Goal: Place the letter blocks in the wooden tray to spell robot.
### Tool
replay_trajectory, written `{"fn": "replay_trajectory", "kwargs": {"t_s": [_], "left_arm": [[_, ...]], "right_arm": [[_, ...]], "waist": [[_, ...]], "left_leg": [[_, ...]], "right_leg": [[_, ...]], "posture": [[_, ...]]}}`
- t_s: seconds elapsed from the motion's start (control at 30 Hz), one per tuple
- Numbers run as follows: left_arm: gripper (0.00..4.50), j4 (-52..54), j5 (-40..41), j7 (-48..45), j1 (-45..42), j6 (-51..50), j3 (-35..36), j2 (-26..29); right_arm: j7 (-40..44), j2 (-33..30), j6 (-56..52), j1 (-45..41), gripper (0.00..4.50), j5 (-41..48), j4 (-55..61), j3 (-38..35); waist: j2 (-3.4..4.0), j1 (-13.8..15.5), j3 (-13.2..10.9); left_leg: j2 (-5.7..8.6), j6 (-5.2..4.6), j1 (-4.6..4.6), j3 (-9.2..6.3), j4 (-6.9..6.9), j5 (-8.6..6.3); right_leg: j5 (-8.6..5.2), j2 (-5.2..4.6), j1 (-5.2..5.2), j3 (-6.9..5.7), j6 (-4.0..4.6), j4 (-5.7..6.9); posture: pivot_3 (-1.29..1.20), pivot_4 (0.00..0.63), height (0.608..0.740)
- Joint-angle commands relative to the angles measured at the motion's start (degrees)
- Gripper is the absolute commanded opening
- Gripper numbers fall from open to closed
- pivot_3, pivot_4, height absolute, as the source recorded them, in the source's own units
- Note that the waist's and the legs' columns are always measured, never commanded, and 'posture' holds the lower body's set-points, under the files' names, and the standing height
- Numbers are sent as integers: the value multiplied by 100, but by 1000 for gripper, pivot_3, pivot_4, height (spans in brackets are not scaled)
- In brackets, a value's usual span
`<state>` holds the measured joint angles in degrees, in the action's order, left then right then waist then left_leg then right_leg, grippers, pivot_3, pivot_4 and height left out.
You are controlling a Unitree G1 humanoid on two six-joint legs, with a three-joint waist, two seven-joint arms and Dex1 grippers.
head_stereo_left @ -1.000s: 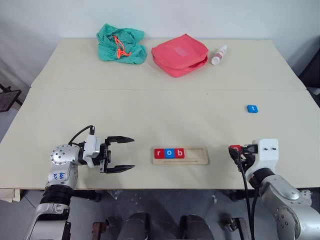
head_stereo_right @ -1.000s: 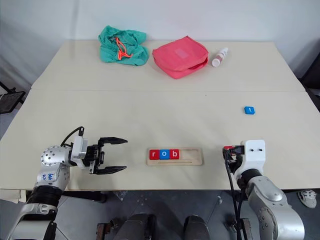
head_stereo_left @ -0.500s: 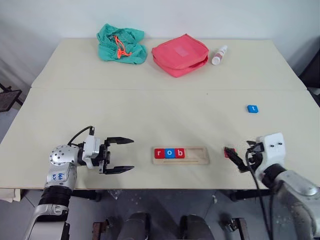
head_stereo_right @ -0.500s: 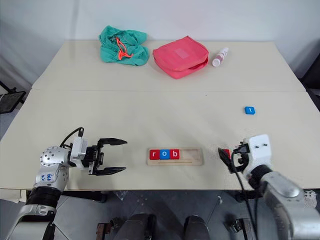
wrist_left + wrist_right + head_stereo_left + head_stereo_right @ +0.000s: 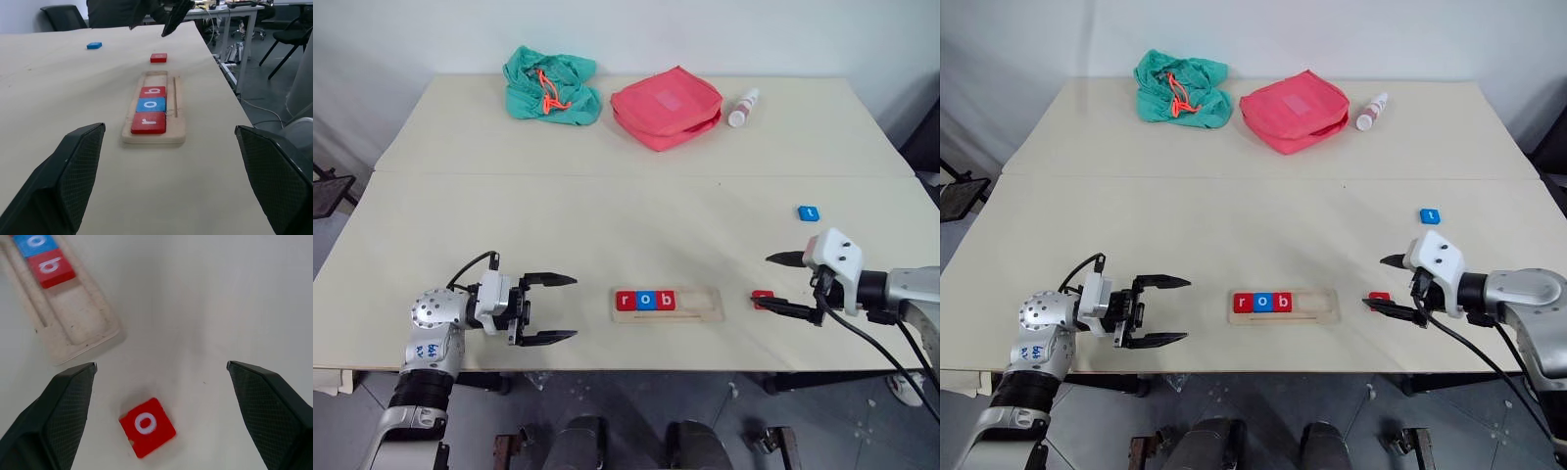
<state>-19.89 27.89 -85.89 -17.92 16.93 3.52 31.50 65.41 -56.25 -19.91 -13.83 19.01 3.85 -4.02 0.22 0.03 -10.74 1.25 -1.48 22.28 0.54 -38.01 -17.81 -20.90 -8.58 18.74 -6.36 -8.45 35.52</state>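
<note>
Showing a white "o" on the red tile [image 5: 147,426] lying loose on the table [image 5: 607,215] between the spread fingers of the right gripper [image 5: 161,396], unreadable from the head views. Sitting left-justified in the wooden tray [image 5: 700,305]: "r", "o", "b" [image 5: 646,300]; lying well apart beyond the right gripper, the blue "t" [image 5: 809,212]. Hanging wide and empty beside the tray's left end, the left gripper [image 5: 555,308].

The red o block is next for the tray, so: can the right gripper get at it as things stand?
Probably yes. The right gripper is open, with the red o block flat on bare table between its fingers, apart from the wooden tray.
</note>
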Motion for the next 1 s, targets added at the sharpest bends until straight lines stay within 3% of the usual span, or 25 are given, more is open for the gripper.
{"fn": "replay_trajectory", "kwargs": {"t_s": [0.03,0.5,0.57,0.8,1.0], "left_arm": [[4500,394,154,5,189,-68,137,90],[4500,920,147,266,697,-207,368,194],[4500,944,141,287,712,-216,370,190],[4500,907,125,319,685,-213,359,161],[4500,741,91,291,534,-170,325,121]], "right_arm": [[531,-249,570,-286,4456,-330,-430,268],[874,-146,1624,-903,4456,-1290,-1593,965],[901,-139,1596,-933,3958,-1277,-1641,984],[873,-98,1383,-956,1592,-1139,-1424,898],[776,-40,516,-1156,1449,-696,-676,684]], "waist": [[0,9,0],[1,3,-1],[1,1,-1],[1,2,-1],[1,-2,-1]], "left_leg": [[-1,0,0,-1,-1,0],[-4,1,1,-2,-6,0],[-5,1,0,-4,-6,0],[-5,1,-1,-4,-9,0],[-6,2,-1,-4,-8,0]], "right_leg": [[0,0,0,-1,0,0],[0,1,-3,-8,0,-5],[0,1,-7,-9,0,-6],[0,1,-9,-10,0,-6],[0,2,-8,-10,0,-7]], "posture": [[0,150,740],[0,150,740],[0,150,740],[0,150,740],[0,150,740]]}}
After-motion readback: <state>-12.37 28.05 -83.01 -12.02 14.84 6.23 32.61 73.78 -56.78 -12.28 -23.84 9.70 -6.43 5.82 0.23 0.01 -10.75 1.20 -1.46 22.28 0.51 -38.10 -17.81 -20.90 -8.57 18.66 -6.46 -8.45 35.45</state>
